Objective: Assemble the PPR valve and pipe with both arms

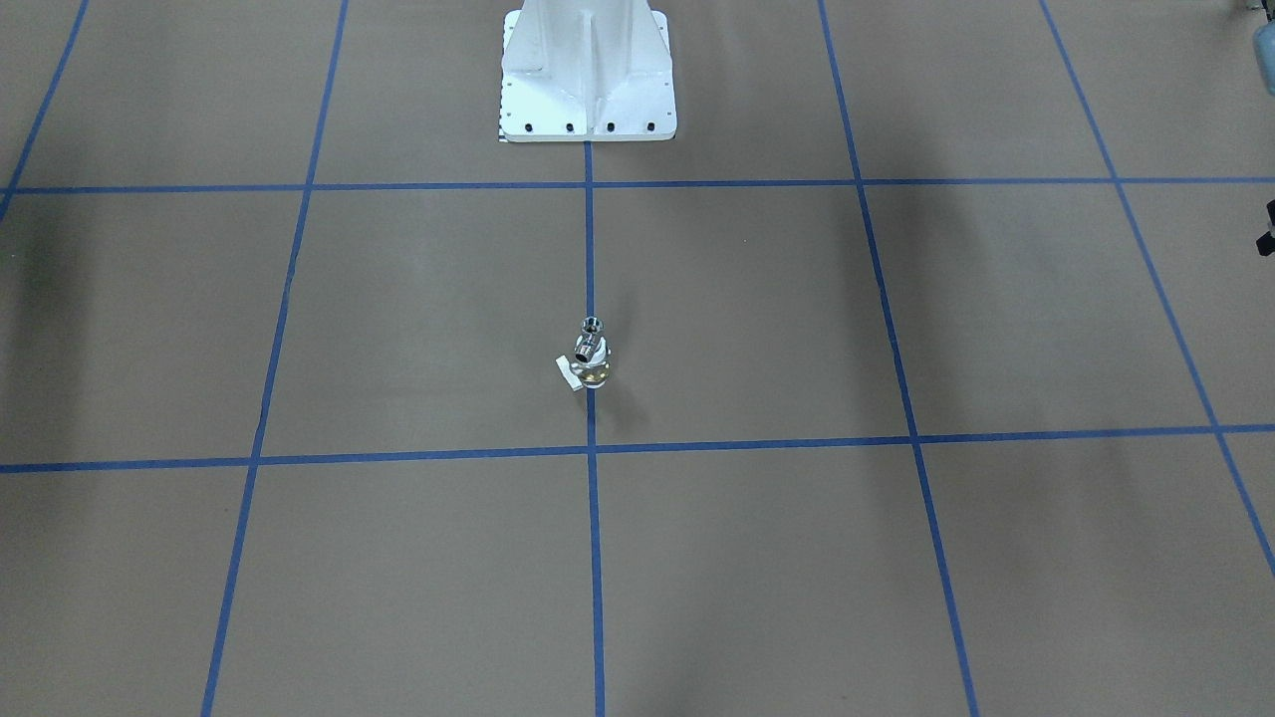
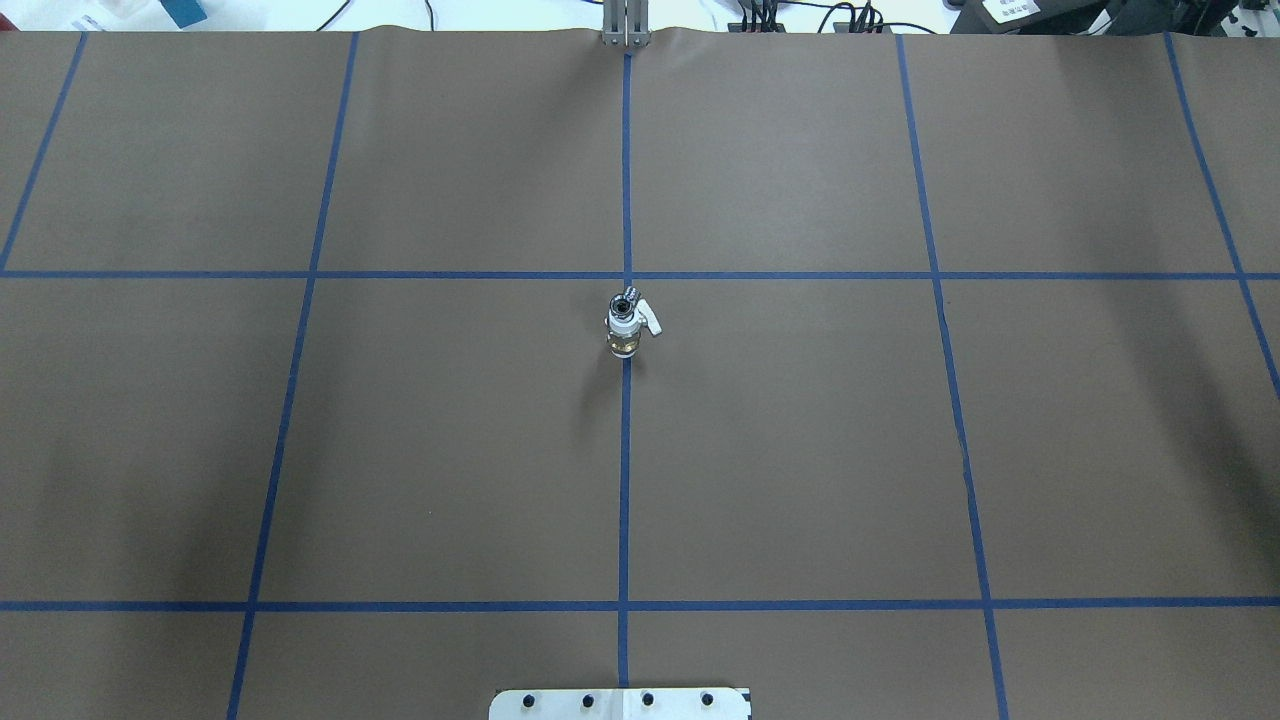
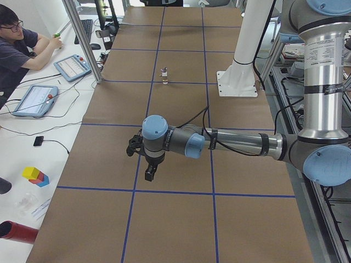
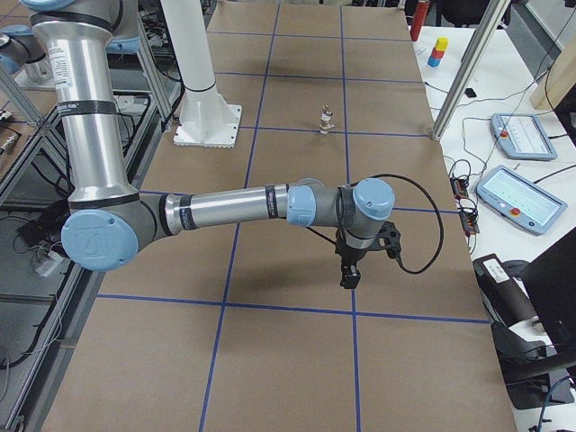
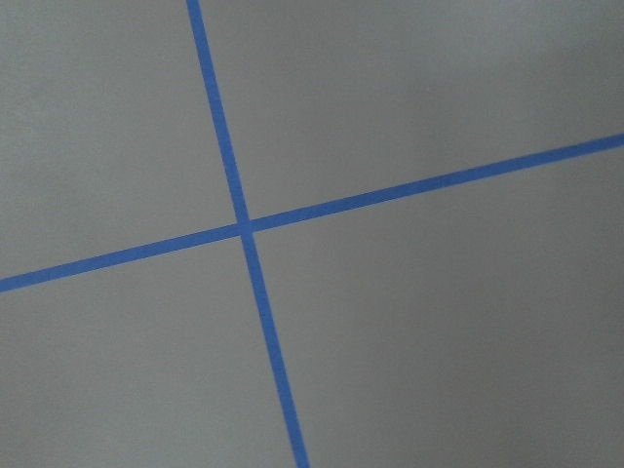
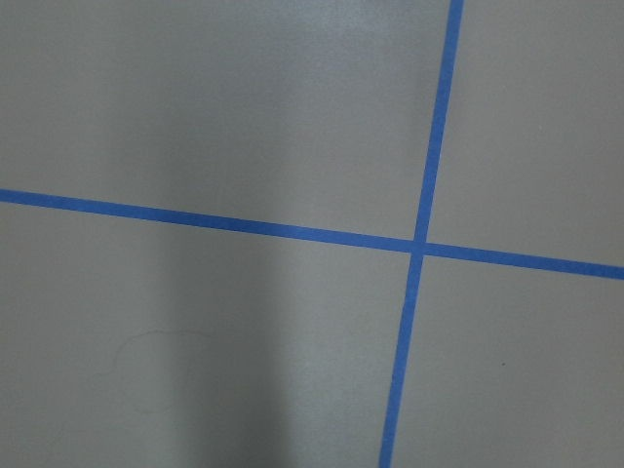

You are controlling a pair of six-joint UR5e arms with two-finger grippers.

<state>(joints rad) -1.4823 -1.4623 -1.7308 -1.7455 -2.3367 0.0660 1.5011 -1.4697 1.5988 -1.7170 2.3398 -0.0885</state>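
Stretching low over the brown counter, the left arm is holding the left claw above a blue tape crossing — wide or narrow, I cannot tell. The right arm is doing likewise at its own end (the right claw is just as unreadable). Farther off, on the centre tape line, the PPR valve is standing upright — the pipe is sitting on top of it.

Bright, even light from above on the brown surface, with no glare on the paper. Broad soft shadows streak it in the front-facing view. The PPR valve throws a short faint one, and the pipe glints. Both wrist views look soft, the right one with a dim band.
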